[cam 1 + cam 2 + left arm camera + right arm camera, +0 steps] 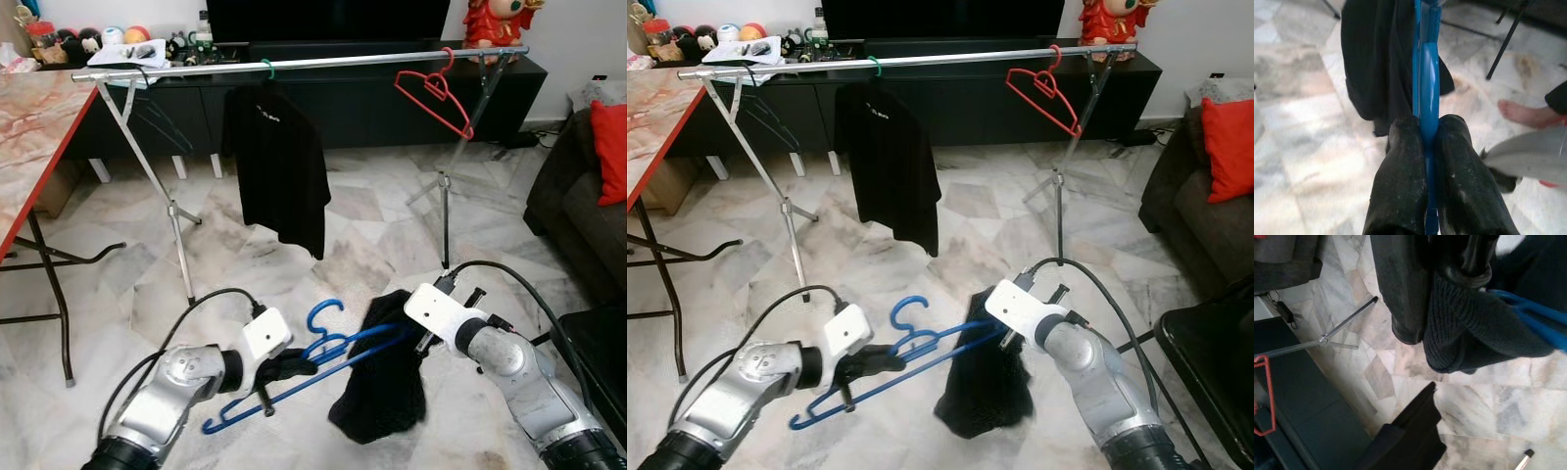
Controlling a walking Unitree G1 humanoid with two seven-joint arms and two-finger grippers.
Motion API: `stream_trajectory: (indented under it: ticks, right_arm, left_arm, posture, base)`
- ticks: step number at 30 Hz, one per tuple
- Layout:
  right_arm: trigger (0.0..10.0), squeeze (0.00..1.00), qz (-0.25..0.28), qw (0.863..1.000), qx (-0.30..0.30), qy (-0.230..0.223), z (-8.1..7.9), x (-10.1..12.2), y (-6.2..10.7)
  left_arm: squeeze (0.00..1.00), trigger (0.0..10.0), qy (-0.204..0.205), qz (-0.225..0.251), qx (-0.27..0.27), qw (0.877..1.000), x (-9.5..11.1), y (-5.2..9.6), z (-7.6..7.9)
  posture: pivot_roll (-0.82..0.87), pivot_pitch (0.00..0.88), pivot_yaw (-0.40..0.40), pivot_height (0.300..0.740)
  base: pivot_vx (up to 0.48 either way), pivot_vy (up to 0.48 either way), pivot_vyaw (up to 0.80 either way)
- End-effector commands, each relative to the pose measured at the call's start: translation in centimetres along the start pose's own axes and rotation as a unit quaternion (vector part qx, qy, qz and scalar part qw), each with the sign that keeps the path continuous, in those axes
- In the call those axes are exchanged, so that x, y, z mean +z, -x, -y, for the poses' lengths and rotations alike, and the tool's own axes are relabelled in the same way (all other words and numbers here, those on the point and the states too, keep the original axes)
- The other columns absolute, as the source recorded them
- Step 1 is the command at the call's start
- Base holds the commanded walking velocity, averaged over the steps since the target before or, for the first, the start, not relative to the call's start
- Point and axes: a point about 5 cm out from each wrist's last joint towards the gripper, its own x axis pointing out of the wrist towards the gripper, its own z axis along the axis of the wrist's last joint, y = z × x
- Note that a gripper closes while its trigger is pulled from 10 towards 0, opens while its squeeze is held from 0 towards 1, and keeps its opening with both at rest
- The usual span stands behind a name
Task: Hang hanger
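Observation:
A blue hanger (333,351) is held low over the floor, and my left gripper (302,367) is shut on its upper arm. In the left wrist view both black fingers (1400,181) press on the blue hanger (1427,73). A black garment (387,392) droops from the hanger's right end. My right gripper (423,343) is shut on the garment's top edge; its fingers (1400,284) pinch black knit cloth (1464,328). The silver rail (323,63) crosses the far side, carrying a black T-shirt (279,166) and an empty red hanger (436,93).
A red-edged marble table (39,127) stands at the left. A dark sofa (573,206) with a red cushion (609,147) is at the right. The rack's legs (176,211) splay over the marble floor. A person's bare foot (1523,112) is near.

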Motion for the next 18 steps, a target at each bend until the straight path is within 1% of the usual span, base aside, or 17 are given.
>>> stream_trajectory:
  ticks: [1,5,8,11,13,16,18]
  right_arm:
    - [10.0,0.0,0.004,1.0,-0.022,-0.006,1.0,0.3,-0.1]
    - [10.0,0.0,0.003,1.0,-0.022,-0.006,1.0,0.3,-0.1]
    - [10.0,0.0,0.005,1.0,-0.018,-0.006,0.7,0.4,-0.1]
    - [10.0,0.0,0.009,1.0,-0.016,-0.007,0.4,0.5,-0.3]
    - [10.0,0.0,0.009,1.0,-0.016,-0.007,0.4,0.6,-0.3]
    - [10.0,0.0,0.01,1.0,-0.013,-0.007,0.3,0.6,-0.3]
    - [10.0,0.0,0.01,1.0,-0.009,-0.005,0.0,0.6,-0.4]
  left_arm:
    - [0.0,10.0,0.003,-0.015,0.006,1.0,-0.6,0.3,-0.2]
    - [0.0,10.0,0.0,-0.005,0.032,0.999,-0.3,0.8,-1.0]
    - [0.0,10.0,-0.001,0.009,0.041,0.999,0.3,0.6,-1.1]
    - [0.0,10.0,0.001,0.033,0.045,0.998,1.0,0.1,-1.1]
    - [0.0,10.0,0.001,0.035,0.046,0.998,1.1,0.0,-1.1]
    - [0.0,10.0,0.009,0.062,0.044,0.997,1.9,-0.2,-0.9]
    - [0.0,10.0,0.022,0.089,0.032,0.995,2.6,-0.2,-0.6]
  posture:
    - [-0.02,0.137,-0.019,0.74]
    - [-0.02,0.133,-0.021,0.74]
    - [-0.02,0.13,-0.02,0.74]
    - [-0.03,0.128,-0.02,0.74]
    - [-0.03,0.128,-0.02,0.74]
    - [-0.02,0.127,-0.02,0.74]
    - [-0.02,0.127,-0.02,0.74]
  base:
    - [0.0,0.0,0.0]
    - [0.0,0.0,0.0]
    - [0.0,0.0,0.0]
    - [0.0,0.0,0.0]
    - [0.0,0.0,0.0]
    - [0.0,0.0,0.0]
    - [0.0,0.0,0.0]
